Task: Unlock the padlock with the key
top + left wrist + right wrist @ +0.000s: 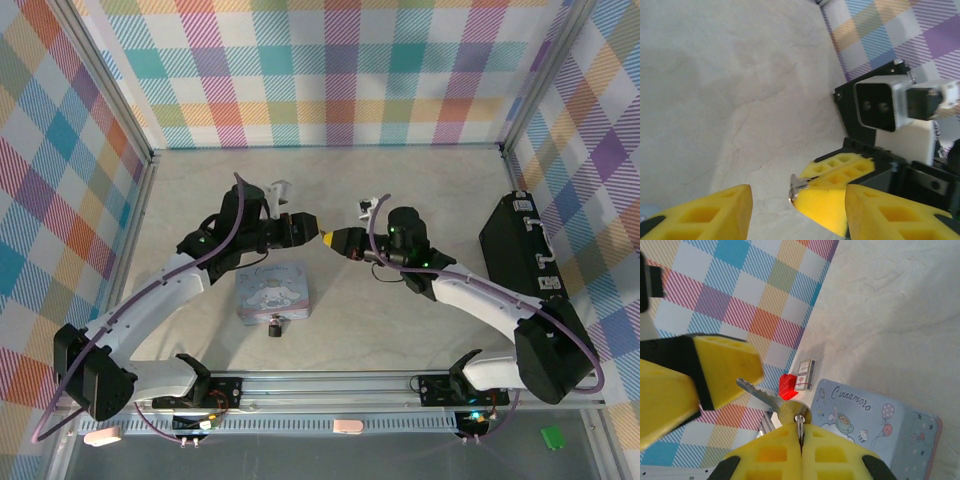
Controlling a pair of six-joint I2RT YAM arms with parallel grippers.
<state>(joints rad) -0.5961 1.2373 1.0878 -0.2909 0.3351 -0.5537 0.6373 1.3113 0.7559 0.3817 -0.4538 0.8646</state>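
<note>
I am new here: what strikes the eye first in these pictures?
Two yellow-fingered hands meet over the table: the right hand pinches the key, and the left hand stands open around its tip. Just below them in the top view lies a pale blue tin box, the tiny padlock at its near edge.

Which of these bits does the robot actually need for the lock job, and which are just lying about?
Needed:
padlock
key, pinched in right gripper
left gripper, open near it

Lying about:
cartoon tin
black case
</note>
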